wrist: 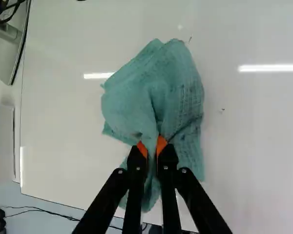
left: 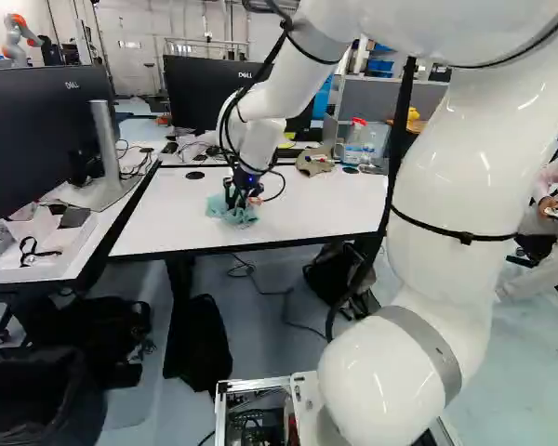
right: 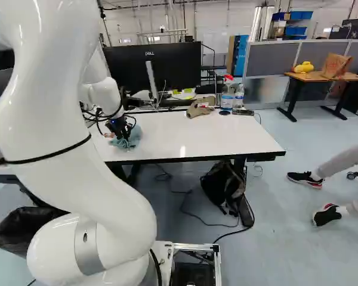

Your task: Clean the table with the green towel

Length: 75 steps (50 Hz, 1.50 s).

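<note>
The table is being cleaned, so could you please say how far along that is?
Done: the jaws are shut on the towel. In hand: wiping, probably, as it lies bunched on the table. Left: at least the dark specks beside it.

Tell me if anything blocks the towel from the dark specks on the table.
Nothing visible does. The gripper has the towel pinched between its fingers, and only bare tabletop shows between it and the two specks, one beside it, one near its corner.

Arm (left: 456, 186) bent, reaching ahead; wrist (left: 259, 149) angled steeply down; pincer (left: 235, 199) pointing down, clamped; orange pads (wrist: 142, 149) nearly together
</note>
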Motion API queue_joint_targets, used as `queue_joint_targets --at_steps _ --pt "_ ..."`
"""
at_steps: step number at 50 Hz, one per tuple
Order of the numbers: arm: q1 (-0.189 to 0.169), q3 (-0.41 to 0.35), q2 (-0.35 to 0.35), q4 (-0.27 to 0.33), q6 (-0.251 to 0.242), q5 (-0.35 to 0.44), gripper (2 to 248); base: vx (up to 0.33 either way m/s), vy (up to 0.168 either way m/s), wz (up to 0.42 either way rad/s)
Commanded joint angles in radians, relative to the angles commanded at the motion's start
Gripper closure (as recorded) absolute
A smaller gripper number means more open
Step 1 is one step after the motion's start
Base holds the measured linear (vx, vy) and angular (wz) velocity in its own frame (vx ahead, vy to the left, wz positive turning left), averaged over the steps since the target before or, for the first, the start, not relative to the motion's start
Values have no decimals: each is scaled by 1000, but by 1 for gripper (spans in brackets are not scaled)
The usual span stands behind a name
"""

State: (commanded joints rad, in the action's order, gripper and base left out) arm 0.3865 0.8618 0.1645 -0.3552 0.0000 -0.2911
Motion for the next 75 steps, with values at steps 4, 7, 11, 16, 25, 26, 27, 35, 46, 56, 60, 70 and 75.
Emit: queue_joint_targets --at_steps 4,7,11,16,25,26,27,35,46,56,60,70,75 --pt "12 -15 -13 0 0 0 209 0 0 0" --pt "19 -26 -23 0 0 0 209 0 0 0" --pt "26 -44 -38 0 0 0 209 0 0 0" --pt "33 -67 -60 0 0 0 209 0 0 0" --pt "38 -114 -102 0 0 0 209 0 0 0" --pt "37 -119 -107 0 0 0 209 0 0 0" --pt "36 -124 -112 0 0 0 209 0 0 0" --pt "20 -159 -145 0 0 0 209 0 0 0" --pt "-17 -198 -183 0 0 0 209 0 0 0" --pt "-54 -233 -218 0 0 0 209 0 0 0" --pt "-69 -247 -232 0 0 0 209 0 0 0" --pt "-73 -251 -241 0 0 0 209 0 0 0" --pt "-84 -260 -262 0 0 0 209 0 0 0"
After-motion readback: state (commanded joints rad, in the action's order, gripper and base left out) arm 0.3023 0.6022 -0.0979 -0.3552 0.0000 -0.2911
